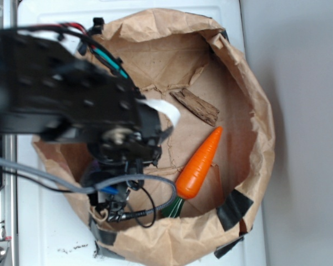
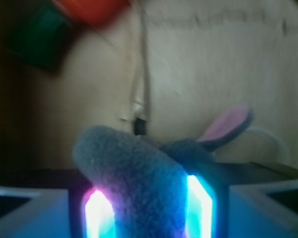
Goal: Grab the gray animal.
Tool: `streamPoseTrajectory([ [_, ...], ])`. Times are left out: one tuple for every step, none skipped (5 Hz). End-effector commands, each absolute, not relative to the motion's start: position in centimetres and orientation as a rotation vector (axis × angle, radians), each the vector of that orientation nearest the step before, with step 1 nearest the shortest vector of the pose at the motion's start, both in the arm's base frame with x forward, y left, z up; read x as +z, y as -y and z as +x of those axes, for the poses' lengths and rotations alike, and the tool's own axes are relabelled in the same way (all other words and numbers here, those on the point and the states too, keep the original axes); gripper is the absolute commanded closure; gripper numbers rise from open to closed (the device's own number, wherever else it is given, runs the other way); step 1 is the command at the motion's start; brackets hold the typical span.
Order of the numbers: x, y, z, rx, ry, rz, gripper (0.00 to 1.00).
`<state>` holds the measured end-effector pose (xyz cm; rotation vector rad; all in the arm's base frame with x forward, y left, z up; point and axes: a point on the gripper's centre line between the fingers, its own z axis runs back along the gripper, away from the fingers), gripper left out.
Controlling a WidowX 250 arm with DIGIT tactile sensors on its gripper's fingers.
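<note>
Fuzzy gray animal fills the bottom center of the wrist view, wedged right between the end effector fingers, which are pinching it. One pink-lined ear pokes toward the right. Orange carrot sits center-right in the exterior view.

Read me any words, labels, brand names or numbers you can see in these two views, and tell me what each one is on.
No readable text in either view.
Nothing printed shows on the paper bag, carrot, wood chip, gray animal or gripper.
</note>
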<state>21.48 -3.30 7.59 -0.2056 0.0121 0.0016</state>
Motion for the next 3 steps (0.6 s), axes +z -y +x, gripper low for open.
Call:
streamPoseTrajectory([
  [15.9,1.9,22.2,0.115,0.283,-0.225,1.00],
  [17.4,1.4,21.8,0.160,0.340,-0.240,1.00],
  [17.1,1.3,21.1,0.208,0.356,-0.174,1.00],
])
